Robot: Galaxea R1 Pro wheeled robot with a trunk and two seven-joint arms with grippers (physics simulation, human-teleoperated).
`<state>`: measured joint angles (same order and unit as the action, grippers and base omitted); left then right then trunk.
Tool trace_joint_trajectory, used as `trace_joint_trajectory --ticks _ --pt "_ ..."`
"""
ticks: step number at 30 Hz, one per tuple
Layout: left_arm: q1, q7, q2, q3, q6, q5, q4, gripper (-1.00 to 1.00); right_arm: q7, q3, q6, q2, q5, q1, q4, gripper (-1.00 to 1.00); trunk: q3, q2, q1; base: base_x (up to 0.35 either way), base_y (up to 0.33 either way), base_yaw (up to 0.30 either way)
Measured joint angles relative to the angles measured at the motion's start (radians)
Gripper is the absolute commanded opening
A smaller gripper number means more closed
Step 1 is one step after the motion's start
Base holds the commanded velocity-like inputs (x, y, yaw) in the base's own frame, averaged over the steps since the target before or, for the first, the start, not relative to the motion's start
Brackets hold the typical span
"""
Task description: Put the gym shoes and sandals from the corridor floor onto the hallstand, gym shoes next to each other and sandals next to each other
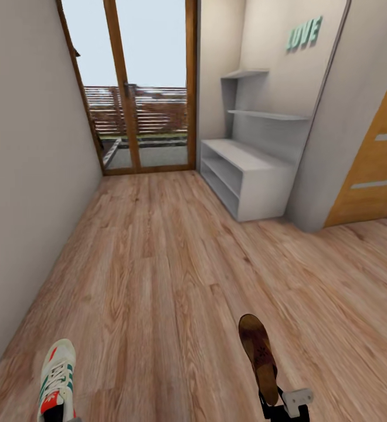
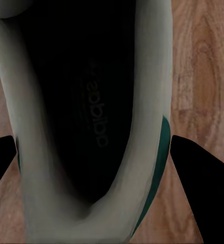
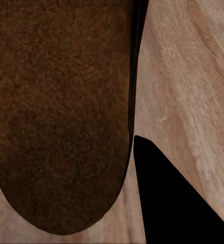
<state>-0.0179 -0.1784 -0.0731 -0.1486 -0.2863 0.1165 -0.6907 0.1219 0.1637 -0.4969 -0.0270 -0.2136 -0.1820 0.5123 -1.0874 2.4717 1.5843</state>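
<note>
We carry one gym shoe (image 1: 57, 378) clamped in the left end effector (image 2: 94, 152) and one sandal (image 1: 259, 354) clamped in the right end effector (image 1: 284, 404), both over the corridor floor (image 1: 170, 264). The hallstand (image 1: 246, 176) stands ahead at right, apparently bare. Best approach: roll up square, keep both level, set each down leaving room beside it for its mate. Count: one shoe, one sandal visible.
</note>
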Motion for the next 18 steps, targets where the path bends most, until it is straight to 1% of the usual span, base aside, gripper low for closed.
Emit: trace_joint_trajectory --ticks 8,11,18 --pt "0.0 0.0 0.0 0.0 0.0 0.0 0.0 -1.0 0.0 0.0 0.0 0.0 0.0 0.0 0.001 -1.0 0.0 0.0 0.0 0.34 0.0 0.23" --pt "0.0 0.0 0.0 -0.001 0.0 0.0 0.0 -1.0 0.0 0.0 0.0 0.0 0.0 0.0 0.0 -1.0 0.0 0.0 0.0 0.34 0.0 0.072" --pt "0.0 0.0 0.0 -0.001 0.0 0.0 0.0 -1.0 -0.001 0.0 0.0 0.0 0.0 0.0 -0.001 -1.0 0.0 0.0 0.0 0.34 0.0 0.011"
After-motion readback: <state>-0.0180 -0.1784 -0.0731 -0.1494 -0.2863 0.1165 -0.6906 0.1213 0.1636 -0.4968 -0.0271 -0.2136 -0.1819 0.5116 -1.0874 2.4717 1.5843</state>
